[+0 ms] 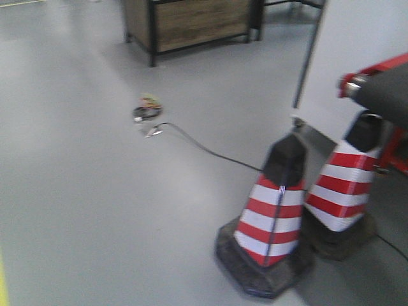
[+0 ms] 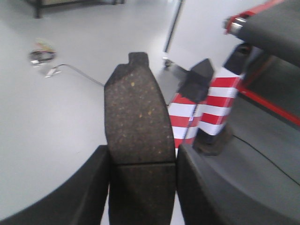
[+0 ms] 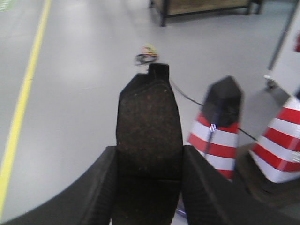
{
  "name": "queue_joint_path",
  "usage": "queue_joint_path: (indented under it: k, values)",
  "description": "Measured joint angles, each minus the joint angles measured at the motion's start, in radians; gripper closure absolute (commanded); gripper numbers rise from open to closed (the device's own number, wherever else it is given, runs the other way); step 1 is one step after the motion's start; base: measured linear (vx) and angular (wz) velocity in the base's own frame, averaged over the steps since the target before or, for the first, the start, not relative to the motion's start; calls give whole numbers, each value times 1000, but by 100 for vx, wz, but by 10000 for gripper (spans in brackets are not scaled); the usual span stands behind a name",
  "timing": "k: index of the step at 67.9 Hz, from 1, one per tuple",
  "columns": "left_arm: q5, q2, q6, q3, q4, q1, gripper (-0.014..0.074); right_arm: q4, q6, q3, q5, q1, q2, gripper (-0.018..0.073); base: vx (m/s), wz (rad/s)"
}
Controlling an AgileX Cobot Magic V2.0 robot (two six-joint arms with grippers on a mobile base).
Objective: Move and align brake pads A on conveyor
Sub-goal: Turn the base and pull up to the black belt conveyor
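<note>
Both jaws clamp a brake pad each, carried clear of cones toward the conveyor, probably for lining up.

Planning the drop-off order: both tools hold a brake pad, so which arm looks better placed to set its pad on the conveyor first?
Probably the left. Its tool grips a brake pad with the conveyor in its view, upper right. The right tool, also gripping a pad, sees mostly cones and floor.

Broad, curved matte-black fingers on both hands
</note>
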Motion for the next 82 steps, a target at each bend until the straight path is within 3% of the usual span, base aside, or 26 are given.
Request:
queue_joint_path:
  k: [62,82]
  values:
    - [0,0,0,0,0,0,602,0,0,0,0,0,0,564,19,-85]
    - [0,0,0,0,-1,0,602,-1,0,0,0,0,-3,564,10,-51]
